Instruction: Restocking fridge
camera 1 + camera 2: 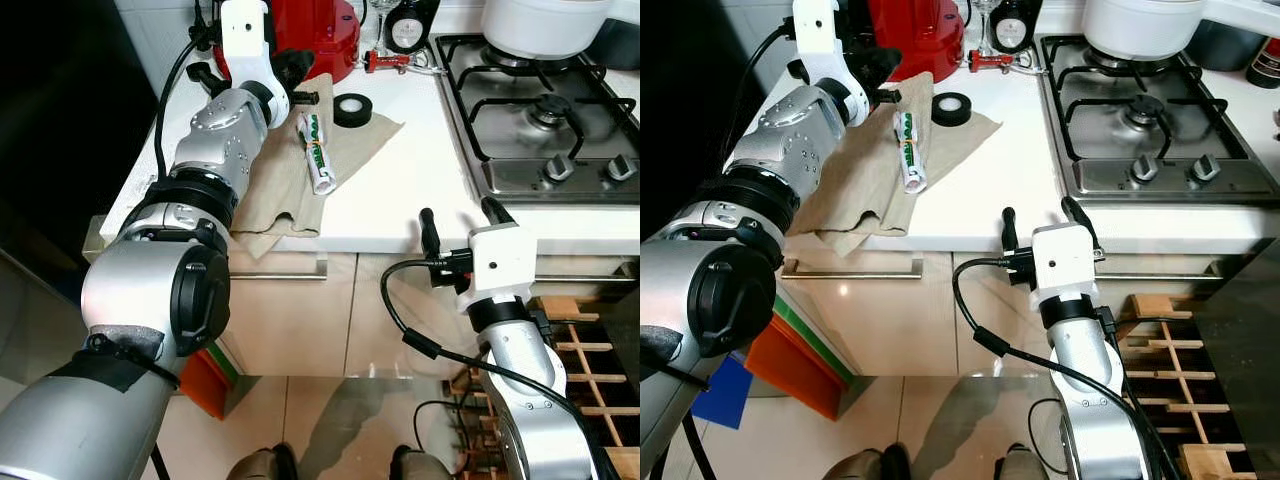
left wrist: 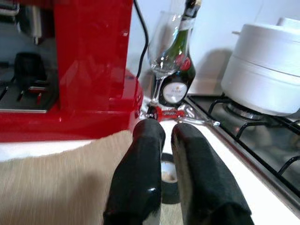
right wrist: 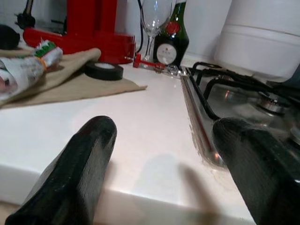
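From the left eye, the left claw hangs over a rumpled beige cloth on the white table, just beside a crinkly printed packet lying on that cloth; a ring of black tape sits at the cloth's far edge. From the right eye, the right claw waits at the table's front edge, near the steel hob, well apart from the packet. The left wrist view shows its two black fingers almost together with nothing between them, pointing past the tape toward a glossy red machine, a thin-stemmed glass and a dark bottle. The right wrist view shows that claw spread wide and empty over the smooth table edge. I judge the packet is the thing to pick; its slick wrap could slip, or the soft cloth could get pinched and dragged along. A wide swing might topple the glass.
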Controlling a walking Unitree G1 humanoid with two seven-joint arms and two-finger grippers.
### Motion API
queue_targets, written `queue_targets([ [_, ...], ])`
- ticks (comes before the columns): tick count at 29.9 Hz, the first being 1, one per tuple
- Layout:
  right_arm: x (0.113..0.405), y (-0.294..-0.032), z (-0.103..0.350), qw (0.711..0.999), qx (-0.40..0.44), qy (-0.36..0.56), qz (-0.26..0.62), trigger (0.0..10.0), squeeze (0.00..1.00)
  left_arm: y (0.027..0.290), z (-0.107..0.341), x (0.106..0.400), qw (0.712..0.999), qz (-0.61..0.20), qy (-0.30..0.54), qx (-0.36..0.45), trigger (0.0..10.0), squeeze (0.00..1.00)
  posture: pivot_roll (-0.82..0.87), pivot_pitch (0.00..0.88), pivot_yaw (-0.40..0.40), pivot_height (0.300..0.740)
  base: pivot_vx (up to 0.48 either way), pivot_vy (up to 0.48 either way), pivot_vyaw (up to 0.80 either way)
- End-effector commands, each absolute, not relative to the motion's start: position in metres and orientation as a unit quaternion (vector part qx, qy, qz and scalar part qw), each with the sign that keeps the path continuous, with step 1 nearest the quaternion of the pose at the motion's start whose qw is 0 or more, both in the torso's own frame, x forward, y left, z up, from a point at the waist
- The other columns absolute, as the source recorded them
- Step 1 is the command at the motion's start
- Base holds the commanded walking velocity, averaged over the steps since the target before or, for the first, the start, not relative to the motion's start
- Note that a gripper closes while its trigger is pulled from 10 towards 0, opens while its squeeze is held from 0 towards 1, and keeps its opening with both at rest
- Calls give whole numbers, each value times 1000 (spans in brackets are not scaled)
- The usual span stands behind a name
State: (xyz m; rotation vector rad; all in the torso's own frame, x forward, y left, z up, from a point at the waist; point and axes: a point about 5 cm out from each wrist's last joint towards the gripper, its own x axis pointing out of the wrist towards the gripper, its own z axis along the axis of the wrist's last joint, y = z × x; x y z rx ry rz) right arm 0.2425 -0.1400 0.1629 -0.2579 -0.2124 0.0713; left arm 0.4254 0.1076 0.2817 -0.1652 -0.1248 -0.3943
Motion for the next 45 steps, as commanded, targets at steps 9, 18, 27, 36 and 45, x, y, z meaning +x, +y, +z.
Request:
queue_targets([
  [9, 248, -143, 168, 982, -141, -119, 42, 10000, 0, 121, 311, 421, 970, -170, -170, -40, 0, 0, -215, 72, 47, 740, 0, 0, 0],
  [18, 258, -141, 166, 980, -141, -126, 55, 10000, 0, 129, 329, 405, 941, -176, -286, -46, 0, 0, -174, 26, 21, 740, 0, 0, 0],
  [27, 268, -145, 170, 976, -152, -140, 65, 10000, 0, 131, 315, 393, 934, -176, -310, -13, 0, 0, -154, 0, -17, 740, 0, 0, 0],
  [36, 271, -156, 178, 975, -141, -169, 5, 10000, 0, 134, 293, 358, 936, -212, -281, 6, 10000, 0, -112, 0, -4, 740, 0, 0, 0],
  [45, 278, -150, 185, 974, -122, -192, -1, 10000, 0, 154, 246, 295, 959, -141, -244, 17, 10000, 0, -52, 0, -5, 740, 0, 0, 0],
])
